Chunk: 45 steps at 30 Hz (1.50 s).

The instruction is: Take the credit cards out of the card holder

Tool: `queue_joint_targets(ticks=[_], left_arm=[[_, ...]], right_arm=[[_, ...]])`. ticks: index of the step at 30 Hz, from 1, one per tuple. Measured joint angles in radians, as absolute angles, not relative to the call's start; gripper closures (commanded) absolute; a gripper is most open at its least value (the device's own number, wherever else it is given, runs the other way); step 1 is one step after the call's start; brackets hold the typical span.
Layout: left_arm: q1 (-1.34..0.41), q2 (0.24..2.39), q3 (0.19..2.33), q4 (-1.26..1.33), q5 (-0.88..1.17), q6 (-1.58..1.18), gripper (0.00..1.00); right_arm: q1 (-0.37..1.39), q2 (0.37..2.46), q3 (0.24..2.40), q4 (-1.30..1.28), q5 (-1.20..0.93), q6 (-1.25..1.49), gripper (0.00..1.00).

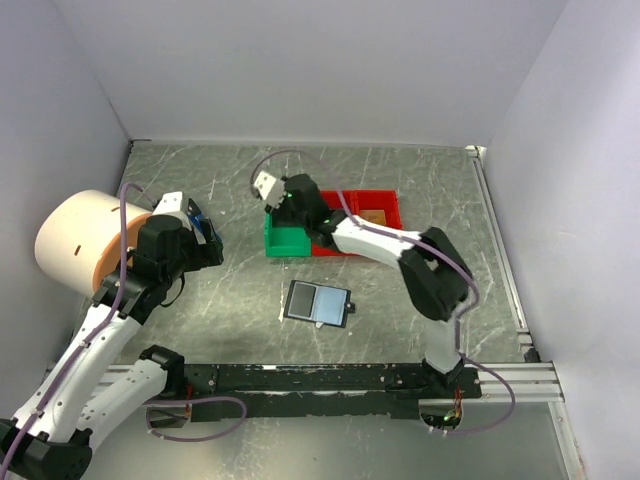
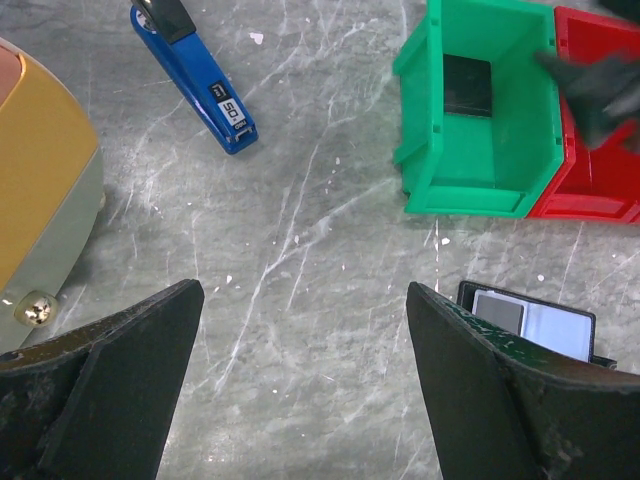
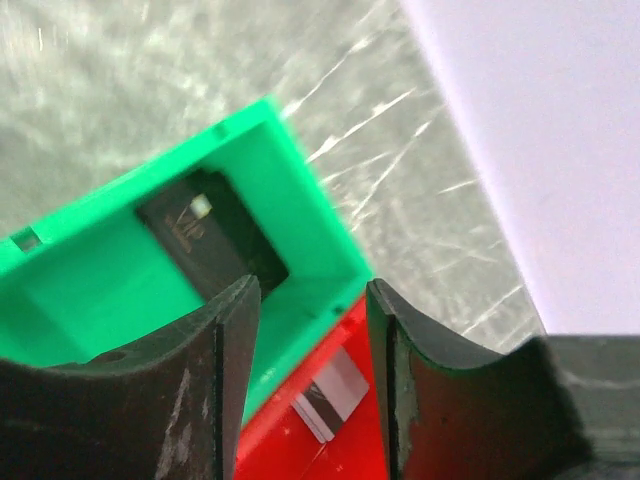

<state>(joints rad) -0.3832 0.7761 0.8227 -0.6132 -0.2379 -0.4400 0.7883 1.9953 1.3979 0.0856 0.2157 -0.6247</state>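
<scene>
Now your right gripper [image 3: 310,290] hangs over the green bin [image 3: 300,200], its jaws partly apart with nothing between them, and a black card [image 3: 210,235] lies on the bin floor below. A striped card [image 3: 330,395] lies in the red bin [image 2: 600,190] beside it. Your left gripper [image 2: 300,290] is wide and empty above the table [image 2: 300,200]. The card holder [image 1: 318,302] lies unfolded on the table, just in front of the bins and well apart from both arm bases. At least one grey card [image 2: 498,312] is in its sleeve, so I judge the task is not yet done. The risks I see are these. The holder is light and nothing pins it, so if you pull the grey card with one gripper only, the whole holder may slide or lift with the card. The card is thin and flat, so the fingers may slip off its edge, or pinch the clear sleeve together with it. If you lower the right gripper before you move it away, a finger may catch the green wall and push the bin. On the left, the stapler [image 2: 195,75] lies near, and a careless sweep could knock it.
</scene>
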Motion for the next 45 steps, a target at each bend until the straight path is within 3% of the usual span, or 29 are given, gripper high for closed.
queue_joint_targets(ticks=[2, 5, 10, 22, 33, 38, 45], left_arm=[[-0.383, 0.776, 0.822, -0.612, -0.238, -0.439, 0.05], [-0.383, 0.775, 0.821, -0.610, -0.236, -0.435, 0.06], [-0.383, 0.784, 0.820, -0.603, -0.221, -0.427, 0.07], [-0.383, 0.816, 0.804, -0.592, -0.185, -0.432, 0.05], [-0.400, 0.971, 0.707, -0.325, 0.166, -0.693, 0.12], [-0.498, 1.020, 0.664, -0.229, 0.213, -0.724, 0.17], [-0.603, 1.159, 0.648, -0.182, 0.225, -0.725, 0.24]], right_arm=[[0.788, 1.907, 1.353, 0.144, 0.232, -0.547, 0.46], [0.787, 1.737, 1.251, 0.234, 0.267, -0.368, 0.54], [0.785, 1.491, 1.034, 0.285, 0.304, 0.060, 0.54], [0.785, 1.285, 0.601, 0.163, 0.120, 0.790, 0.50], [0.799, 1.213, 0.476, 0.218, 0.054, 1.036, 0.56], [0.805, 1.201, 0.354, 0.275, 0.013, 1.123, 0.62], [0.807, 1.293, 0.387, 0.317, -0.055, 1.122, 0.65]])
